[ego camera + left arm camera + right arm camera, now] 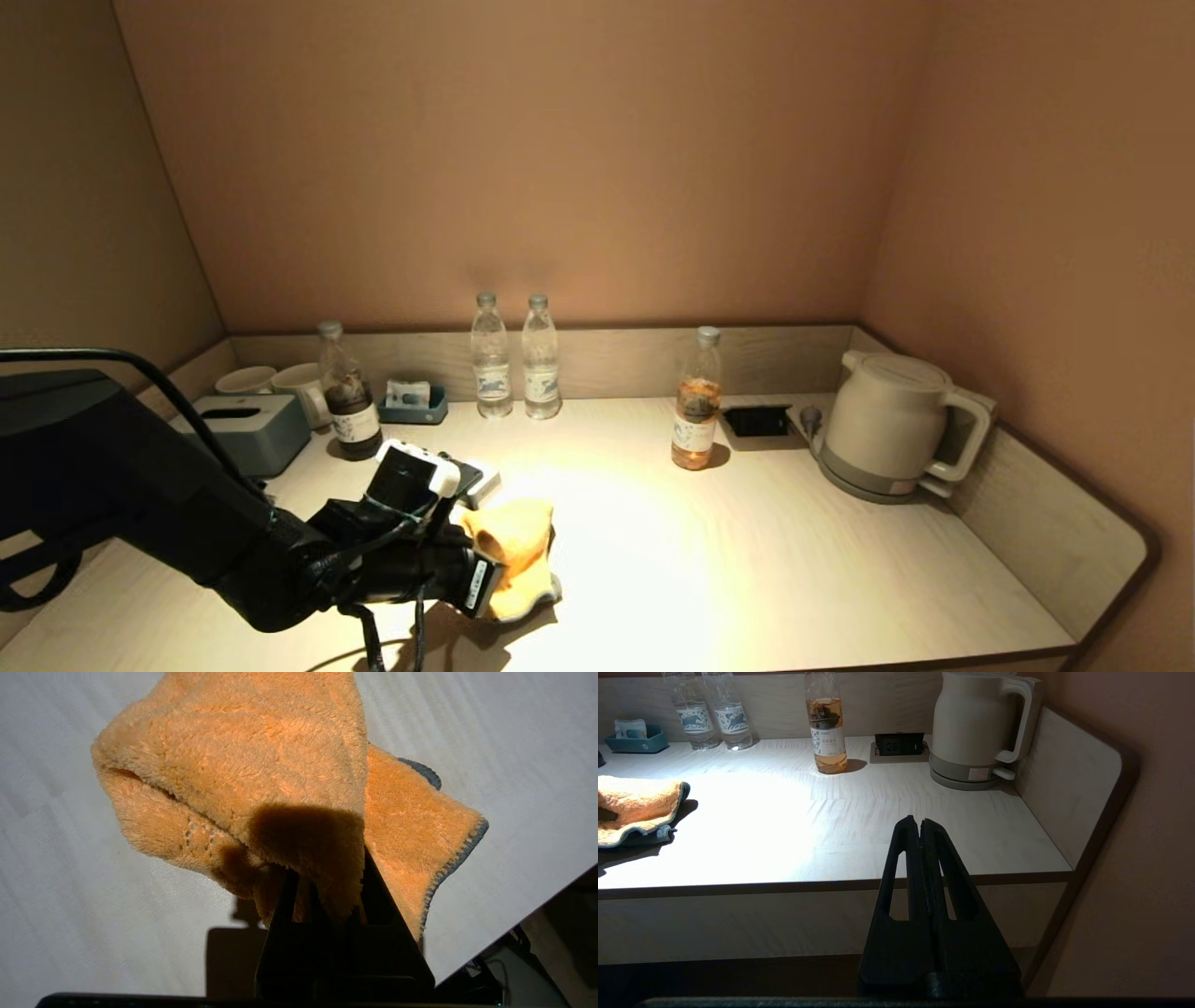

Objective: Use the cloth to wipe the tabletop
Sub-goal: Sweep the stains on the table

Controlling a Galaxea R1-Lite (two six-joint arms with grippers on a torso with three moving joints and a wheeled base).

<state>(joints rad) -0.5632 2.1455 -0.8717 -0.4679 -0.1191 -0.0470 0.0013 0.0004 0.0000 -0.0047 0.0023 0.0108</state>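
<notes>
The tabletop [747, 560] fills the lower half of the head view, a pale wooden surface boxed in by a low rim, with its middle and right bare, presumably the stretch to be wiped. The clutter sits along the back edge, out of the way of a wiping pass: the kettle [892, 425] at centre right, a tissue box [247, 431] and two cups [275, 381] at centre left, and the bottles [509, 359] in a row against the back rim, though the amber bottle [695, 401] stands further forward and could be knocked by a wide sweep. At the lower left of the head view the left gripper [476, 569] reaches in low over the front of the table, its fingers clamped together on a bunched fold of the orange cloth [518, 551]; pinching it at one edge lets the rest drape down onto the surface, where it can be dragged. The right gripper [920, 828], fingers pressed together on nothing, is parked in front of the table's front edge, clear of the work.
</notes>
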